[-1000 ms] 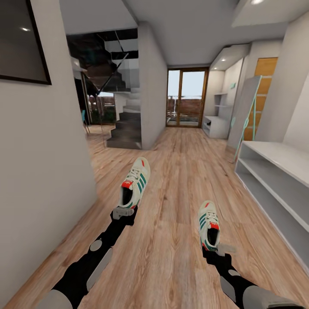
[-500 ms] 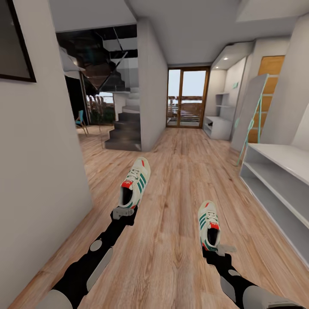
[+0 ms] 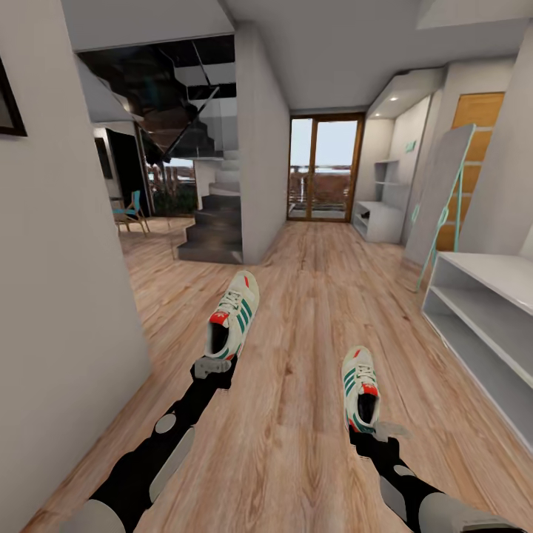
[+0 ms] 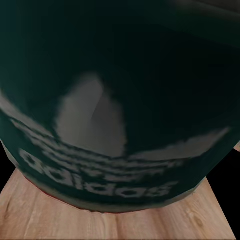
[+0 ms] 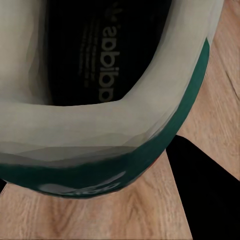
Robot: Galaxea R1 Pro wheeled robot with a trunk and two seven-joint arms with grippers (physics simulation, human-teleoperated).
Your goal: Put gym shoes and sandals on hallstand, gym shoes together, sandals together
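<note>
Each gripper, left [image 3: 212, 368] and right [image 3: 385, 429], apparently grasps a gym shoe, left [image 3: 232, 314] and right [image 3: 360, 388], by the heel, toes beyond the fingers; carry both level toward the distant hallstand [image 3: 377, 218], grips firm.

corridor floor [image 3: 311, 311]: light brown wood planks, clear grain, faint satin sheen
left gym shoe [image 3: 232, 314]: off-white leather-like upper, matt; green side stripes; red-orange tongue tab; white cloth laces
right gym shoe [image 3: 360, 387]: same off-white upper and green stripes; dark matt insole with pale printed logo [image 5: 107, 55]
heel of left gym shoe [image 4: 120, 100]: dark green, smooth, slightly glossy, pale printed lettering
white bench on the right [image 3: 485, 311]: smooth, matt painted panels
far door [image 3: 323, 169]: brown wood frame, glossy glass panes
robot arms [image 3: 159, 451]: black and grey, smooth hard plastic look
</note>
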